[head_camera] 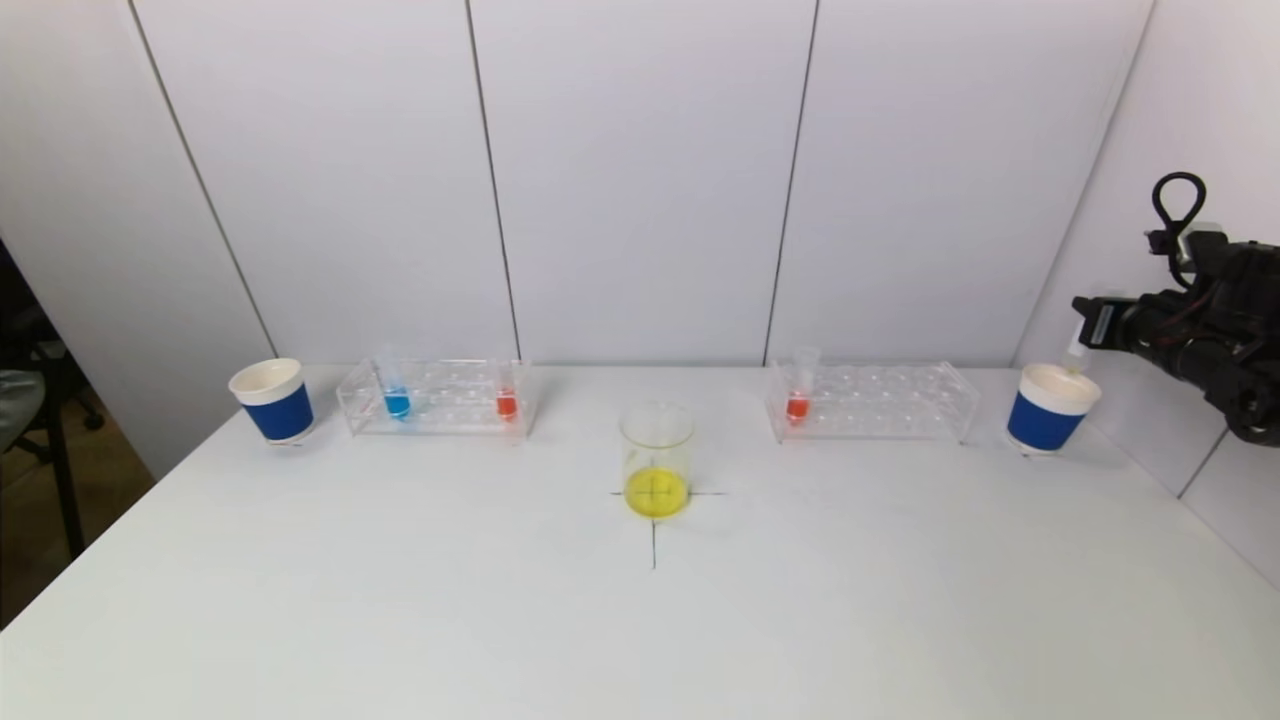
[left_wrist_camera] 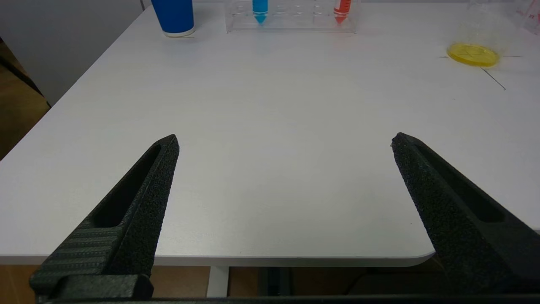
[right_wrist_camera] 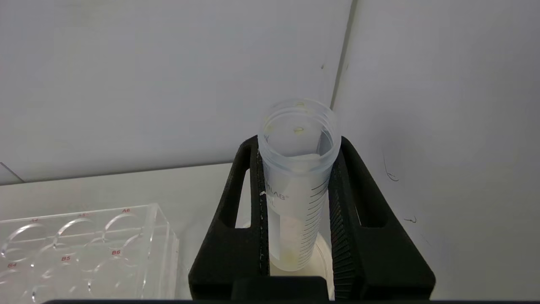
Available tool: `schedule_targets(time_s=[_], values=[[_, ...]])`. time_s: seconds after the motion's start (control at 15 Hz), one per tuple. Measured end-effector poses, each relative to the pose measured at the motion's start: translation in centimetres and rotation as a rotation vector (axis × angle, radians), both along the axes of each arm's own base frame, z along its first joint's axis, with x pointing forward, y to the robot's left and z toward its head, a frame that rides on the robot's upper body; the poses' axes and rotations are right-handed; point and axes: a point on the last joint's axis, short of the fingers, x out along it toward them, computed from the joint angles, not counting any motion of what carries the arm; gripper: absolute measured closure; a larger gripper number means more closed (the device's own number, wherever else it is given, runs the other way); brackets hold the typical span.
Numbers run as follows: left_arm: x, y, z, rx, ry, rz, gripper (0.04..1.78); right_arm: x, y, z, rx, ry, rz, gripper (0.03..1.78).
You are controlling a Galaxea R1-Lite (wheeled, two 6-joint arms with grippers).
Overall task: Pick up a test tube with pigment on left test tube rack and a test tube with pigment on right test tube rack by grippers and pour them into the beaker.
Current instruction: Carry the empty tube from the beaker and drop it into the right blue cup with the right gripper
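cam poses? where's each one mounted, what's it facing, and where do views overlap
Head: above the table, looking forward and down at beaker and both racks; right arm at the edge.
Left wrist: low at the table's near edge, facing blue tube; open left hand shows.
Right wrist: over the right cup; right hand grips an emptied tube.
Shared: beaker, head and left wrist.

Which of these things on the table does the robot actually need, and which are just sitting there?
In use:
- right claw, shut on an emptied tube above the right cup
- beaker holding yellow liquid
- left rack: blue tube, red tube
- right rack: red tube
- left claw, open

Idle:
- left cup
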Motion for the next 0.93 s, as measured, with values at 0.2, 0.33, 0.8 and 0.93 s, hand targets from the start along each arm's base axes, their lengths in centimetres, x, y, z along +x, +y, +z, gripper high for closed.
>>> schedule_targets(time_s=[0.2,0.33,0.8,0.93], values=[[0.0,0.0,0.0,0.0,0.0,0.0,0.06,0.1,-0.1,-1.1,0.005,0.015,0.001,1.34],[0.0,0.0,0.0,0.0,0.0,0.0,0.06,0.0,-0.1,-1.9,0.01,0.031,0.002,1.34],[0.0,0.0,0.0,0.0,0.0,0.0,0.06,-0.1,0.1,-4.2,0.013,0.043,0.004,1.34],[0.0,0.0,0.0,0.0,0.0,0.0,0.06,-0.2,0.2,-4.9,0.018,0.059,0.005,1.34]])
